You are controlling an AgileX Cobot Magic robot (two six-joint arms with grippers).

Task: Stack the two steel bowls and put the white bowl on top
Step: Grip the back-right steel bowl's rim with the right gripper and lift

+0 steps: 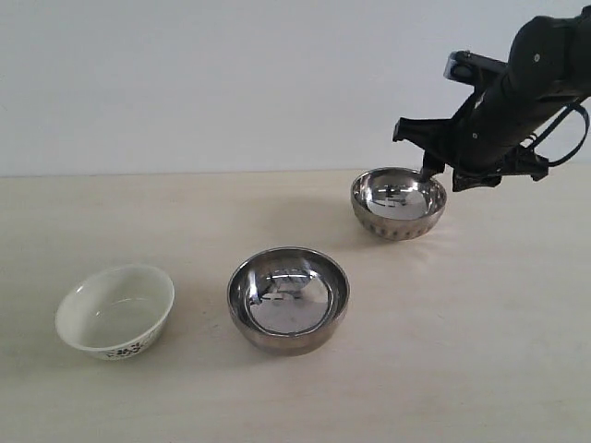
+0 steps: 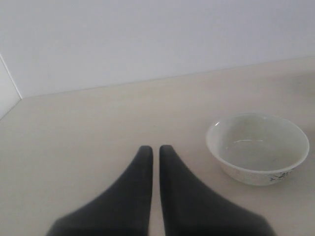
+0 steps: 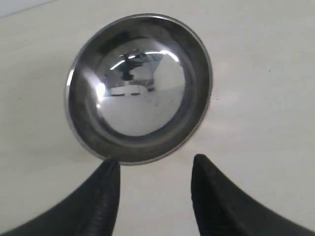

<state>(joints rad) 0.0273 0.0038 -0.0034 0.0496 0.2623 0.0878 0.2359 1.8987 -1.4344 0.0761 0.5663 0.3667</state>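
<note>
The pale surface carries all three bowls, spread well apart in a loose diagonal, so nothing is stacked yet and I judge the task to be at its first pick.

My right arm reaches in from the far right and angles down over the far bowl. I read that as the approach for lifting this one first, since it is the bowl nearest that arm.

That bowl is the dimpled steel bowl, upright at the back right. The plain steel bowl sits upright near the middle, which makes it the natural base to carry the dimpled one across to. The white bowl stands upright at the front left, on the left arm's side, sensibly kept for last.

The right gripper hangs at the dimpled bowl's near rim with its fingers spread and released, gripping nothing. One tip looks to be right at the rim, the other over bare surface beside it. I cannot tell whether either is inside the wall yet. A thin, mirror-slick rim will want a finger on each side before I close.

The left gripper does not show in the exterior view. In its wrist view its fingers are clenched almost together on nothing, well up over the surface, with the white bowl near them, parked clear.
</note>
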